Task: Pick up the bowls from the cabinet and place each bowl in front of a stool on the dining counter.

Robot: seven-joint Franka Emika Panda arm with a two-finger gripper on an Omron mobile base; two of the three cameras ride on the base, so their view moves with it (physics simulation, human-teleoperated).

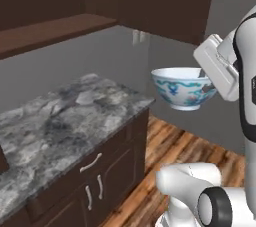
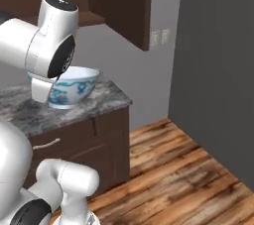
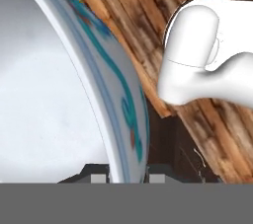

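Observation:
A white bowl (image 1: 182, 88) with a blue, green and red painted pattern hangs upright in the air, just past the end of the small marbled worktop. My gripper (image 1: 204, 75) is shut on its rim at the side nearest the arm. In the hand view the bowl's rim (image 3: 129, 134) runs down between my two fingertips, with my gripper (image 3: 127, 176) clamped across it. From the right base view the bowl (image 2: 74, 87) sits partly behind my forearm. The dark brown wall cabinet (image 1: 165, 1) with its plank shelf (image 1: 45, 31) hangs above and behind the bowl.
The grey marbled worktop (image 1: 65, 116) on low drawer cabinets (image 1: 100, 171) lies left of and below the bowl. Wooden floor (image 2: 173, 169) stretches to the right, bounded by a dark grey wall (image 2: 218, 70). My own base (image 1: 200, 196) sits below the bowl.

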